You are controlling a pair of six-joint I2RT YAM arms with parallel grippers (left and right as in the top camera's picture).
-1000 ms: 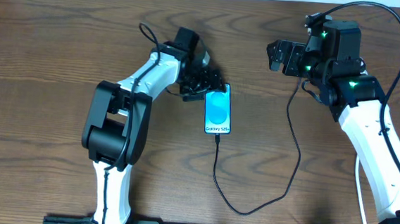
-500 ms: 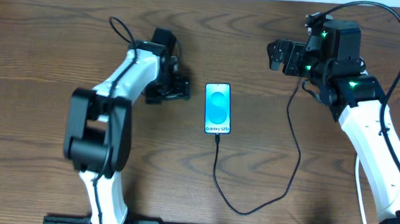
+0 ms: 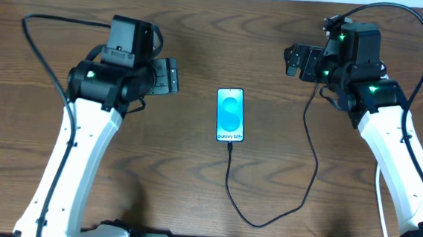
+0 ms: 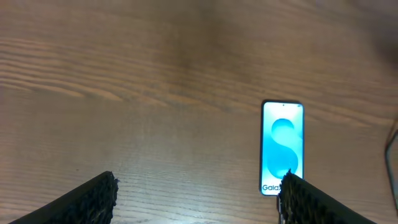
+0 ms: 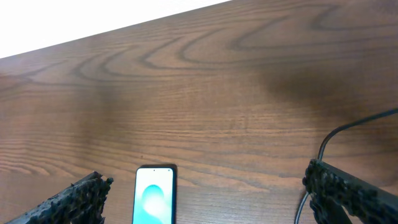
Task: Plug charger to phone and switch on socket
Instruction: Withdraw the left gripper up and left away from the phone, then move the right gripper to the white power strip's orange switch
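Wooden table (image 3: 155, 174): phone (image 3: 230, 114), charger (image 3: 228, 168)

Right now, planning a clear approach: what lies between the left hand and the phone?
Bare wooden table only, from left hand to phone; overhead view shows it.

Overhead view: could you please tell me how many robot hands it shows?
2: the left hand, open, left of the blue-screened rectangular smartphone; the right hand, open, to its upper right.

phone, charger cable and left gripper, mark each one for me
phone (image 3: 230, 114), overhead view, middle of the blue screen
charger cable (image 3: 227, 172), overhead view, black stretch just below the phone
left gripper (image 3: 171, 78), overhead view, between its fingertips
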